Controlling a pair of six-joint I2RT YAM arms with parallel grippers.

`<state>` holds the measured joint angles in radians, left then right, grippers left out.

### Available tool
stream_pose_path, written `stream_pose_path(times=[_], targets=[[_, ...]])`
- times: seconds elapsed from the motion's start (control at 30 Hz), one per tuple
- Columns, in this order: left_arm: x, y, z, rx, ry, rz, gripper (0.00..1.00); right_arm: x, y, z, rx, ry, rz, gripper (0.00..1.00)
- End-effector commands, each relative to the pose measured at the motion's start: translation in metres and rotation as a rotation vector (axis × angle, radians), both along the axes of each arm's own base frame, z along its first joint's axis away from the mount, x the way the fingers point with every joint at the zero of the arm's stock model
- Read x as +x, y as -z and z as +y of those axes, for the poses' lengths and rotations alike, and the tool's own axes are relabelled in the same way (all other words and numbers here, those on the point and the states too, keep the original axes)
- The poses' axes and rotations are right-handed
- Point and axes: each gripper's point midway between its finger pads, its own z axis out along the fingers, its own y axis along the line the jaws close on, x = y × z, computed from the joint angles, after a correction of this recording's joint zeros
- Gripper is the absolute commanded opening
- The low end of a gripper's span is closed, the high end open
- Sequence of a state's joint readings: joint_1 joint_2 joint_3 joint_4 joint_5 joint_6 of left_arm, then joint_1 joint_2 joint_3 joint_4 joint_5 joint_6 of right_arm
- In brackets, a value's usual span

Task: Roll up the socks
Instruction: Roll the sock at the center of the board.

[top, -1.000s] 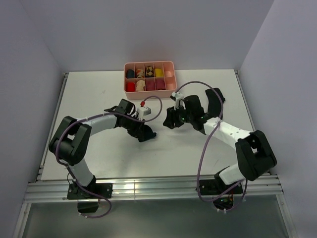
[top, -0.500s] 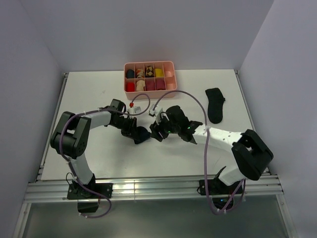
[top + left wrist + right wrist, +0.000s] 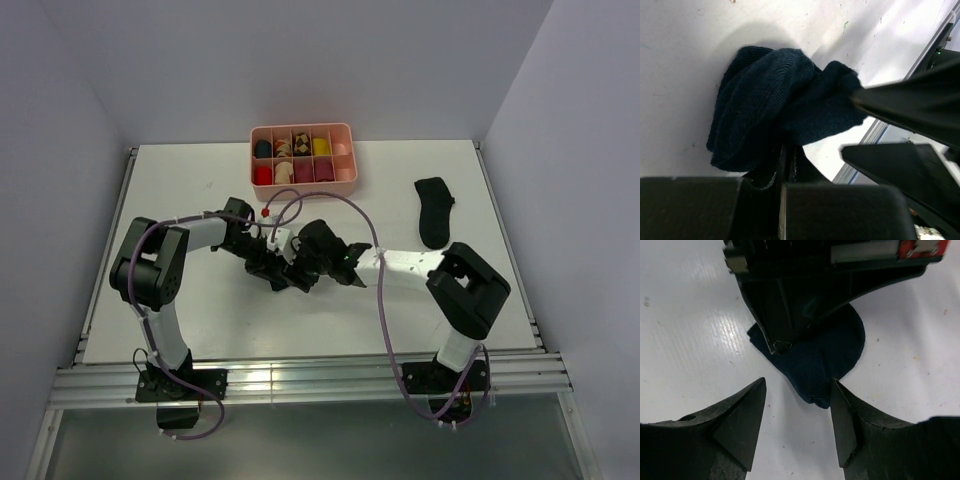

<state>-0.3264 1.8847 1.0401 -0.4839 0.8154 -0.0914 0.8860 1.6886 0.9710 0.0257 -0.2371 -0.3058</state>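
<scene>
The left gripper (image 3: 278, 270) and the right gripper (image 3: 303, 268) meet in the middle of the flat white table (image 3: 180, 190), by a small dark lump (image 3: 290, 281). A flat black cloth sock (image 3: 434, 210) lies far off on the right. A pink plastic tray with little boxes (image 3: 303, 127) sits at the back

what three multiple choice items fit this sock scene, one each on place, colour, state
1. Where does the flat black fabric sock lie? A) right part of the white table B) left edge C) between the arm bases
2. What colour is the divided plastic tray? A) green B) pink C) blue
3. How do the jaws of the right gripper stand? A) shut on nothing B) hidden C) open, facing the bunched dark fabric sock
Answers: 1 A, it lies toward the right wall; 2 B, its walls are pink; 3 C, right wrist view shows them apart.
</scene>
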Motion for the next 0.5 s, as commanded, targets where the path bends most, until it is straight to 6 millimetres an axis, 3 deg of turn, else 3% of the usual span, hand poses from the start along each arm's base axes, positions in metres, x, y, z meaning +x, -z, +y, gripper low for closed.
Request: stream_pose_path(times=[0.0, 0.23, 0.47], targets=[[0.008, 0.011, 0.008, 0.045, -0.011, 0.003, 0.01, 0.005, 0.004, 0.006, -0.049, -0.021, -0.03, 0.61], [0.009, 0.01, 0.011, 0.028, -0.012, 0.022, 0.01, -0.001, 0.044, -0.001, -0.155, -0.034, 0.017, 0.59], [0.004, 0.012, 0.009, -0.001, 0.006, 0.056, 0.01, -0.002, 0.056, 0.008, -0.157, -0.055, 0.039, 0.5]])
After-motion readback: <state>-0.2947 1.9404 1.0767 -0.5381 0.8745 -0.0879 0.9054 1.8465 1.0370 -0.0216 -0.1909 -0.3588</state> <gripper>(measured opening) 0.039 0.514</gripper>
